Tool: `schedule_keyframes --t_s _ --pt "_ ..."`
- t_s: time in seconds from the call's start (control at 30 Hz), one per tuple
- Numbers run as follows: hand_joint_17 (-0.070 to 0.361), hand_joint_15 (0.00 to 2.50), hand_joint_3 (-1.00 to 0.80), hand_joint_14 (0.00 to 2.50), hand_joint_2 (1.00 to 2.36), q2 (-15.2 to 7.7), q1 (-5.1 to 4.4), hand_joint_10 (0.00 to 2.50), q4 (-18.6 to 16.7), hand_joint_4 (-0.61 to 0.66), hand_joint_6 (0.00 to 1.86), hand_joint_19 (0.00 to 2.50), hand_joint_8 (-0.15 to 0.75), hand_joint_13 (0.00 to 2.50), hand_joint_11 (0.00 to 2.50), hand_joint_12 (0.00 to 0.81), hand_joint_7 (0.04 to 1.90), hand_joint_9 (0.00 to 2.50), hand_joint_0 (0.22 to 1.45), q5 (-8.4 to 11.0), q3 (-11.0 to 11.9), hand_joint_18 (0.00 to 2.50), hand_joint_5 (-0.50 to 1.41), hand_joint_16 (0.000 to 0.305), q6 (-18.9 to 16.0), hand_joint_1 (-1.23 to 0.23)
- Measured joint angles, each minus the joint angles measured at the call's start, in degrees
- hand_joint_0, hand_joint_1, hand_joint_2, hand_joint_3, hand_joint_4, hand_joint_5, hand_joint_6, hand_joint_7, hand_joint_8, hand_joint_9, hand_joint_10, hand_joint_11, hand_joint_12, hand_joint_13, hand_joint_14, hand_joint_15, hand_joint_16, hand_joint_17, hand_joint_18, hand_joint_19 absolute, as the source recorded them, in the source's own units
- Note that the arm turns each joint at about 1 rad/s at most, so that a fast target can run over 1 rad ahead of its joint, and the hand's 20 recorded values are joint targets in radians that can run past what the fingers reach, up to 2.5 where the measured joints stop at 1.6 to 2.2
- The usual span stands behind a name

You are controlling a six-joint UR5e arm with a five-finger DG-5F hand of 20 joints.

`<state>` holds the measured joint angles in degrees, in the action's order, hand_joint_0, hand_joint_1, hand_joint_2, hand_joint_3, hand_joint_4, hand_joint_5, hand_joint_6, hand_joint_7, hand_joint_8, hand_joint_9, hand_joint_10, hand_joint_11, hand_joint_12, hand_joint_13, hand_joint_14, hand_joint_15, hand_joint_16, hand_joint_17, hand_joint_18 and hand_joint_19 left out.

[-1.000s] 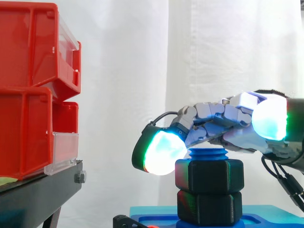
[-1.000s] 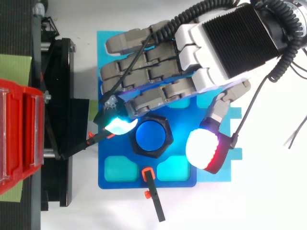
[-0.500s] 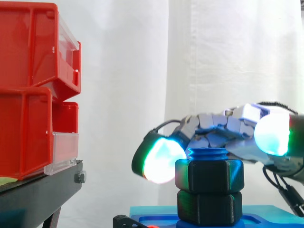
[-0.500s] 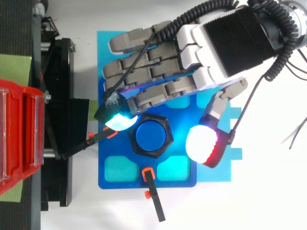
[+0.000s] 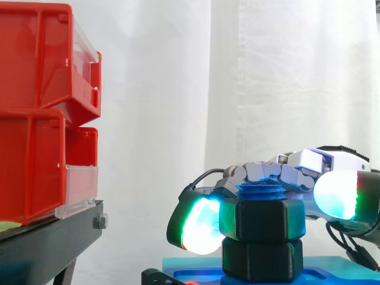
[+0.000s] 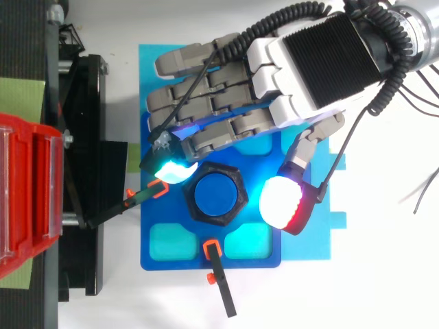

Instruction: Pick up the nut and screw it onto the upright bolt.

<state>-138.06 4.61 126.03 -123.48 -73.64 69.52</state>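
Black and six-sided, the nut (image 5: 263, 219) sits on the upright blue bolt (image 5: 260, 191), close to its top. One more black hexagon piece (image 5: 261, 258) lies under it, touching. The bolt's shaft is hidden; only its threaded tip shows. One hand (image 6: 309, 55) reaches over the blue base plate (image 6: 147, 260) with relaxed fingers and holds nothing. One glowing fingertip (image 6: 171, 171) is at the nut's 10 o'clock, and the thumb pad (image 6: 281, 204) is just beside it at 3 o'clock. Far at 9 o'clock stand two stacked red bins (image 5: 32, 160).
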Motion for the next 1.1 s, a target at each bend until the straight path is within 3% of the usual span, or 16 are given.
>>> schedule_keyframes --t_s 0.33,0.73,1.1 --pt "0.081 0.00 -0.50 0.00 1.00 0.0 0.04 0.00 0.3 0.25 0.50 0.05 0.249 0.55 0.00 0.278 1.25 0.60 0.48 0.00 0.0 0.33 -0.06 0.036 0.0 -0.07" --pt "0.081 0.00 -0.50 0.00 1.00 0.0 0.22 0.00 0.0 0.21 0.50 0.07 0.254 0.57 0.00 0.278 1.43 0.61 0.48 0.00 0.0 0.35 -0.05 0.036 -0.1 -0.08" --pt "0.081 0.00 -0.50 0.00 1.00 0.0 0.26 0.00 -0.1 0.23 0.50 0.08 0.255 0.57 0.00 0.275 1.39 0.62 0.48 -0.01 0.0 0.36 -0.05 0.036 -0.1 -0.08"
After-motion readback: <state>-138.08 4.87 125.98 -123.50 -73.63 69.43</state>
